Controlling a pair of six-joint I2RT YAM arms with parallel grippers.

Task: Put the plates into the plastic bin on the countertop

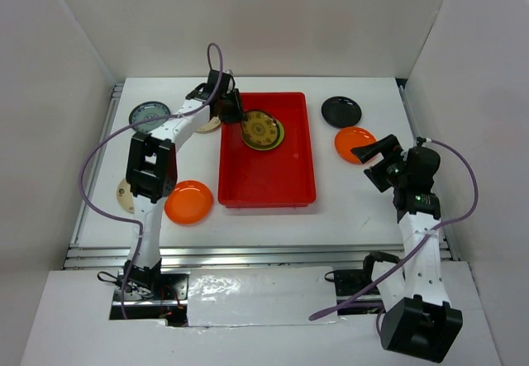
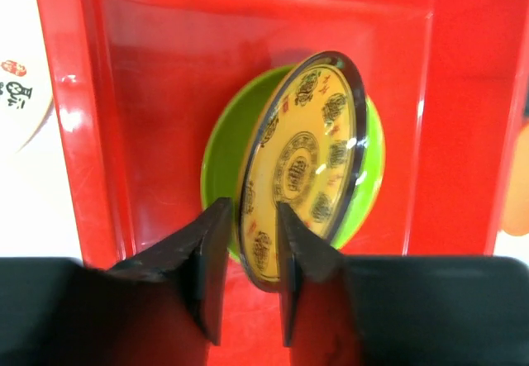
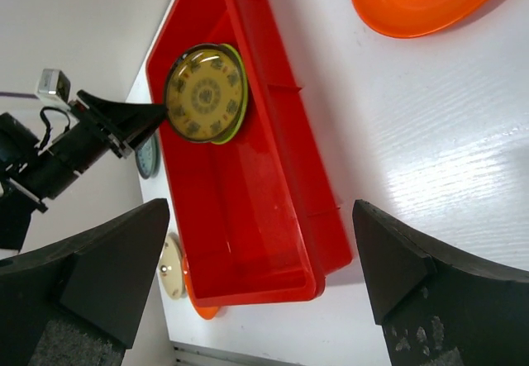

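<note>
The red plastic bin lies mid-countertop. A lime green plate lies in its far end. My left gripper is shut on the rim of the gold dark-patterned plate. In the left wrist view that plate stands tilted on the green plate, with its lower edge between my fingers. My right gripper is open and empty, beside an orange plate and right of the bin. A black plate lies behind it.
On the left lie another orange plate, a teal patterned plate and two cream plates, both partly hidden by the left arm. White walls enclose the countertop.
</note>
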